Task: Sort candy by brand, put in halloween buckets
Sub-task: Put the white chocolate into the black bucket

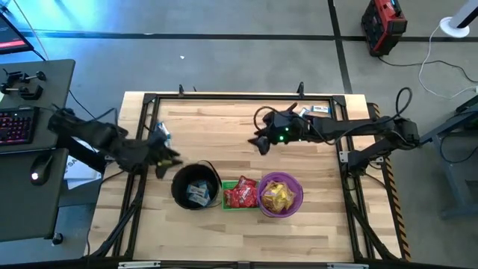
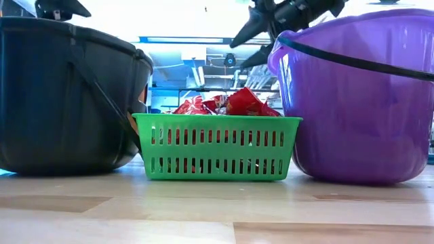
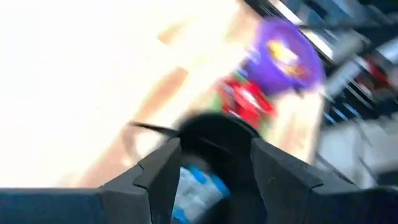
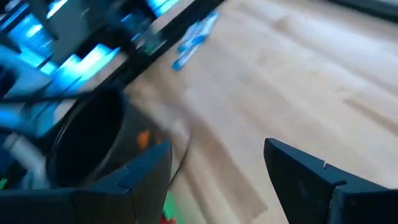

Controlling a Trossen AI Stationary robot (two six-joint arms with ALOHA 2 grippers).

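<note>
The round black pail [image 1: 196,185] holds blue-and-white candy [image 1: 198,193]. The square green basket [image 1: 240,193] holds red candy, and the round purple bucket [image 1: 280,194] holds yellow candy. They stand in a row near the table's front edge. My left gripper [image 1: 168,158] is open and empty just left of the black pail, which shows between its fingers in the left wrist view [image 3: 217,134]. My right gripper [image 1: 261,142] is open and empty above the table's middle, behind the buckets. One blue-and-white candy [image 1: 160,134] lies on the table behind my left gripper and also shows in the right wrist view [image 4: 196,37].
More blue-and-white wrapping [image 1: 315,110] lies at the table's far right by the black frame rail. In the low view the green basket [image 2: 217,146] stands between the black pail [image 2: 68,95] and the purple bucket [image 2: 359,95]. Bare wood lies between the buckets and the far rail.
</note>
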